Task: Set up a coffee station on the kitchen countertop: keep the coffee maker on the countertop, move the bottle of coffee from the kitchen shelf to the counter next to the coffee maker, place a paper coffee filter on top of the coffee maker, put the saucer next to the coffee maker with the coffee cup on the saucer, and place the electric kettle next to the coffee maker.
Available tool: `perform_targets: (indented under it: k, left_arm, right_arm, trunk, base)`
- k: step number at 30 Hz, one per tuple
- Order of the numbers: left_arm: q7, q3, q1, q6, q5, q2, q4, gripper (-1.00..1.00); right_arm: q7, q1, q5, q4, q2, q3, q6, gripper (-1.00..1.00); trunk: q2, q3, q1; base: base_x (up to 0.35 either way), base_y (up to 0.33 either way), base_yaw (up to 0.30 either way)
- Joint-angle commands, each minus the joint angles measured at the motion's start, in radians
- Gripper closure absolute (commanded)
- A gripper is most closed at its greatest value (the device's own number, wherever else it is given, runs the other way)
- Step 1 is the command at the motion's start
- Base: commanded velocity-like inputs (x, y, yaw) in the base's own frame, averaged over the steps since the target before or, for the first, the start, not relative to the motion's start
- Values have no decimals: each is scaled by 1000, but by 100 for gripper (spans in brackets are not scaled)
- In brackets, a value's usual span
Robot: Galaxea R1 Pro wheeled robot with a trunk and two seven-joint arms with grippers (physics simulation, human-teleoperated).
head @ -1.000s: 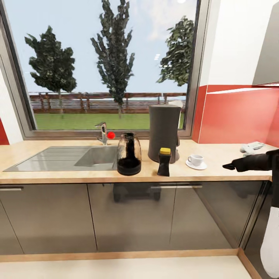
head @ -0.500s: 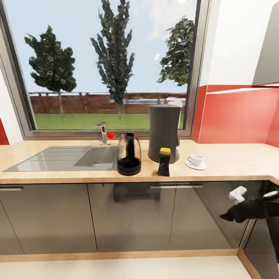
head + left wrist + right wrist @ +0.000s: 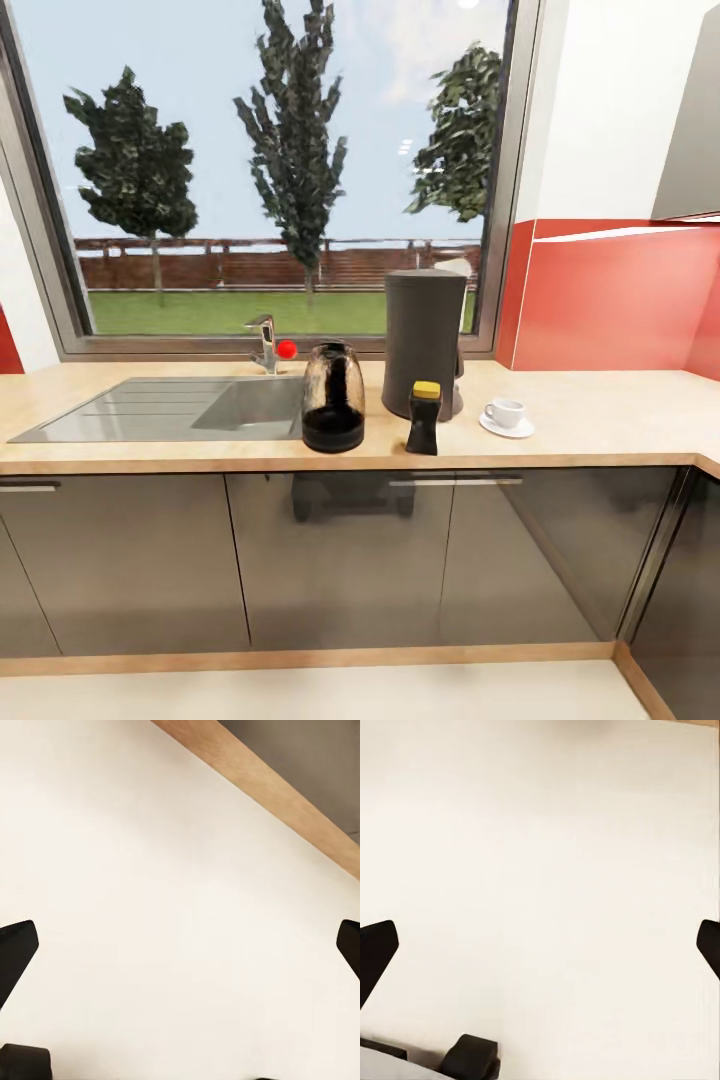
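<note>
Coffee cup (image 3: 505, 411) on saucer (image 3: 506, 427), worktop (image 3: 590, 420), at coffee maker's (image 3: 424, 343) 4 o'clock; likely light, brittle, grip handle. Left tool (image 3: 180, 945), right tool (image 3: 540, 945) wide open, empty

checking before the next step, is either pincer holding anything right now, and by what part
Nothing is held. The left pincer and right pincer are both open, with only pale floor between their fingertips.
</note>
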Motion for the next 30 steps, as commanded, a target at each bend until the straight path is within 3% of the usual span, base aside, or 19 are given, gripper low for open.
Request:
perform_targets:
  k: [1, 2, 5, 14, 15, 16, 30]
  left_arm:
    - [-4, -3, -1, 1, 5, 0, 0, -100]
    - [-3, -3, -1, 1, 5, 0, 0, -100]
    - [-3, -4, -1, 0, 5, 0, -1, -100]
    - [1, -3, -1, 0, 4, 0, -1, -100]
    - [21, -4, -1, 0, 4, -1, -1, -100]
    - [104, -8, -1, 0, 3, -26, -1, -100]
    - [130, -9, -1, 0, 3, -36, -2, -100]
  right_arm:
    - [-15, -1, 9, 22, 0, -12, -16, -100]
    - [-53, -1, 9, 74, 3, -15, -43, -100]
    - [-72, 0, 10, 107, 8, -17, -52, -100]
    - [-90, 0, 10, 128, 10, -18, -54, -100]
    - [-91, 0, 10, 129, 10, -18, -55, -100]
    - [-92, 0, 9, 130, 19, -18, -55, -100]
    - [-92, 0, 8, 130, 24, -18, -55, -100]
  trunk:
    - [-1, -1, 0]
    - [-1, -1, 0]
    - [-1, -1, 0]
    - [-1, -1, 0]
    - [-1, -1, 0]
    - [-1, -1, 0]
    - [-1, -1, 0]
  base:
    - [0, 0, 0]
    - [0, 0, 0]
    - [0, 0, 0]
    - [0, 0, 0]
    - [0, 0, 0]
    - [0, 0, 0]
    - [0, 0, 0]
